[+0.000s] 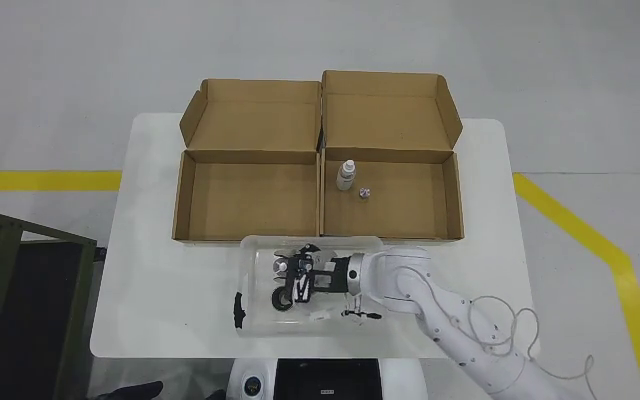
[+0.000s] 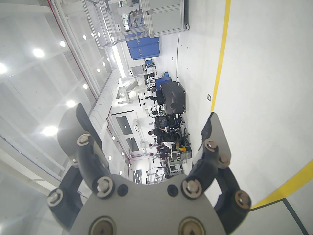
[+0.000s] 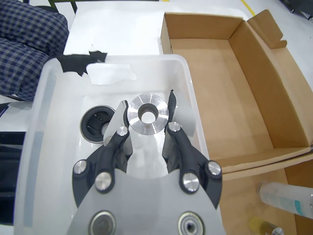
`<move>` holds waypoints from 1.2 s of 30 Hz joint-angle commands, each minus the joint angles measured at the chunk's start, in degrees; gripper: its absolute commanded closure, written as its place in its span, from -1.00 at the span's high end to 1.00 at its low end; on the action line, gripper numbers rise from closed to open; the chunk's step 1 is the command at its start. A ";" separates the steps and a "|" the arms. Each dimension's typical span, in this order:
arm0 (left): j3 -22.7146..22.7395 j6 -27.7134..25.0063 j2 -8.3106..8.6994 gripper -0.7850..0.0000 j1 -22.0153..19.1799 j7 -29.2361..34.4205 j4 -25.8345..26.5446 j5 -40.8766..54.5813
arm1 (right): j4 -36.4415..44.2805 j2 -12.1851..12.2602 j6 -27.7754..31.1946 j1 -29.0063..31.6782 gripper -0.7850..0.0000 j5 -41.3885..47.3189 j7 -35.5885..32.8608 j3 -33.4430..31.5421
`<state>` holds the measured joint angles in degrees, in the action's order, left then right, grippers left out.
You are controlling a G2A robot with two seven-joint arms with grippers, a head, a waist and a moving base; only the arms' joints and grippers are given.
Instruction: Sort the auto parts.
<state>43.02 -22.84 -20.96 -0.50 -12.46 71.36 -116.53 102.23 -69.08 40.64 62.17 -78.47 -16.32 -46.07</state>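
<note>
Bin (image 3: 188, 74) of clear plastic on your counter (image 1: 150, 250), just beside the left cardboard box (image 1: 250, 200). Your right gripper (image 3: 148, 99) is above it, fingers clamped on a holed metal disc (image 3: 159, 106) beside a black bearing (image 3: 94, 123). Your left gripper (image 2: 146, 112) has fingers spread wide, holding nothing.

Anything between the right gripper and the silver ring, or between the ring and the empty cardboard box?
Nothing visible between the right gripper and the silver ring; its fingers sit against both sides. Toward the cardboard box, the clear bin's wall and the box's own wall stand lower, so the ring would likely need carrying over.
</note>
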 commanded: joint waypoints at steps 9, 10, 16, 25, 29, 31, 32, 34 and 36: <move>0.00 0.00 0.00 1.00 0.00 0.00 0.00 0.00 | 5.61 1.47 1.55 4.55 -1.00 6.62 7.72 -7.71; 0.00 0.00 0.00 1.00 0.00 0.00 0.00 0.00 | 5.90 1.66 1.72 5.06 -1.00 7.04 8.35 -8.71; 0.00 0.00 0.00 1.00 0.00 0.00 0.00 0.00 | 7.31 2.63 2.99 8.29 -1.00 11.11 12.61 -14.33; 0.00 0.00 0.00 1.00 0.00 0.00 0.00 0.00 | 7.03 3.47 5.49 11.11 -1.00 17.62 16.46 -19.62; 0.00 0.00 0.00 1.00 0.00 0.00 0.00 0.00 | 6.39 3.57 5.94 11.19 -1.00 19.32 16.74 -20.31; 0.00 0.00 0.00 1.00 0.00 0.00 0.00 0.00 | 6.15 3.59 5.90 11.16 -1.00 19.86 16.72 -20.40; 0.00 0.00 0.00 1.00 0.00 0.00 0.00 0.00 | 6.05 3.59 5.83 11.12 -1.00 20.02 16.68 -20.43; 0.00 0.00 0.00 1.00 0.00 0.00 0.00 0.00 | 5.79 3.57 5.38 11.11 -1.00 20.51 16.78 -20.52; 0.00 0.00 0.00 1.00 0.00 0.00 0.00 0.00 | 5.50 3.54 4.30 11.29 -1.00 21.21 16.84 -20.69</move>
<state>43.02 -22.84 -20.96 -0.50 -12.46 71.36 -116.53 107.83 -65.52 45.41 73.36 -57.62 0.49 -66.71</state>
